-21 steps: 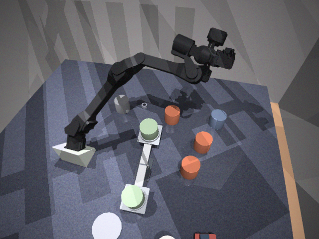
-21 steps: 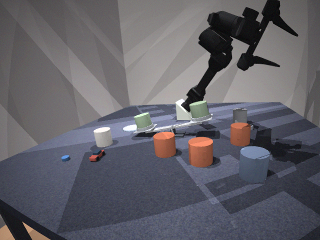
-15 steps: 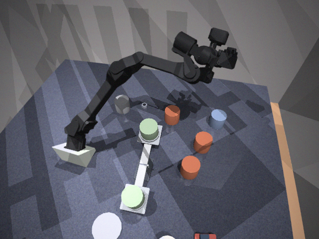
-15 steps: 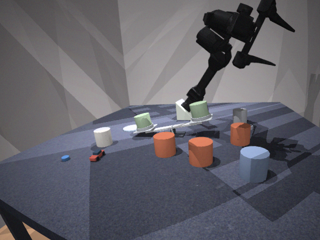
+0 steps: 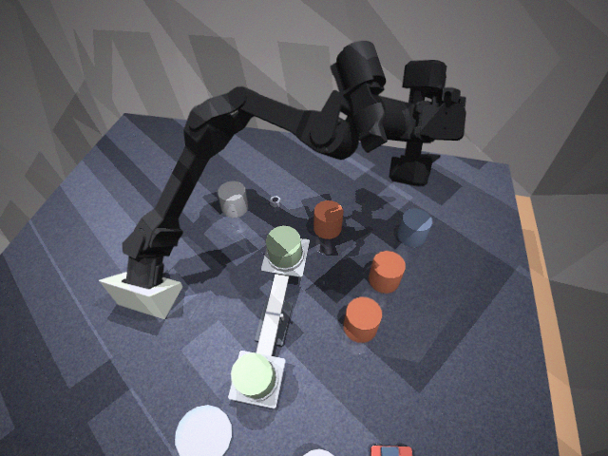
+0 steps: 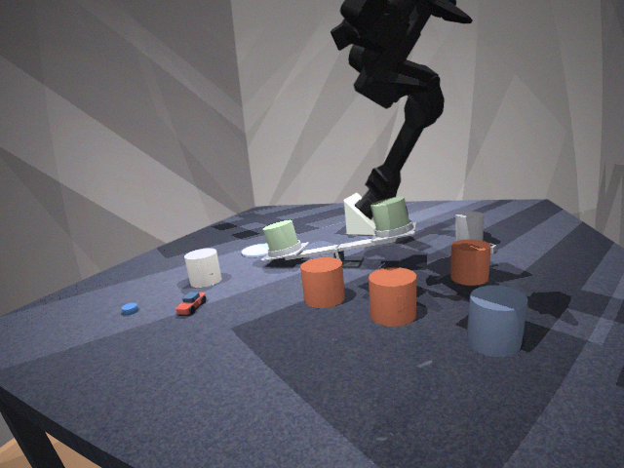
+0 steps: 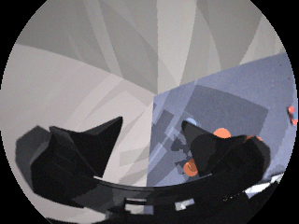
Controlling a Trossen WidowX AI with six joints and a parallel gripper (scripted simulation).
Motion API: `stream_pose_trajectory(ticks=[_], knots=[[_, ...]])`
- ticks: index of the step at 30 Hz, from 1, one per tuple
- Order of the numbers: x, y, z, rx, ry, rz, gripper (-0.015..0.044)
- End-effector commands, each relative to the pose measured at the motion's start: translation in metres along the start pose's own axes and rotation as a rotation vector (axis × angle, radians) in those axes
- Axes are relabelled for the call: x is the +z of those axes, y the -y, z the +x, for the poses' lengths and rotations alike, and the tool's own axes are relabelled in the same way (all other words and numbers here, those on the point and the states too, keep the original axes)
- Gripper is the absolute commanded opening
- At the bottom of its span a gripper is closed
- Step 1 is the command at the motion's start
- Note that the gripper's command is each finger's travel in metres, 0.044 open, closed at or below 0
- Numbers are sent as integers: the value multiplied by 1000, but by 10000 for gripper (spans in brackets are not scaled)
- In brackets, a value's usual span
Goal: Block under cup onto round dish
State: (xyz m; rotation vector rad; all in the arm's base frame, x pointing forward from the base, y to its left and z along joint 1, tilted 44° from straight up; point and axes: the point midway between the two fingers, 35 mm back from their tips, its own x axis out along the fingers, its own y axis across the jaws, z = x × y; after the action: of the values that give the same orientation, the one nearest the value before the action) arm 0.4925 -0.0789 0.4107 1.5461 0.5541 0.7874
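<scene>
The black arm rises from its pale base at a slant, bends at a high elbow, and runs roughly level to a bulky wrist. The pincer is held high above the counter, turned sideways, its fingers spread wide with nothing between them. In the wrist view both dark fingertips stand far apart, the left against the wall, the right against the counter.
</scene>
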Motion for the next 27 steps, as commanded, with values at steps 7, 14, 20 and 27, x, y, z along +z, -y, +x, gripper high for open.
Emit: stream_pose_trajectory(ticks=[7,14,20,27], knots=[[46,47,-87,-157,259,-186,440],[52,90,-155,-325,378,-294,440],[37,128,-212,-491,427,-366,440],[5,164,-263,-654,420,-415,440]])
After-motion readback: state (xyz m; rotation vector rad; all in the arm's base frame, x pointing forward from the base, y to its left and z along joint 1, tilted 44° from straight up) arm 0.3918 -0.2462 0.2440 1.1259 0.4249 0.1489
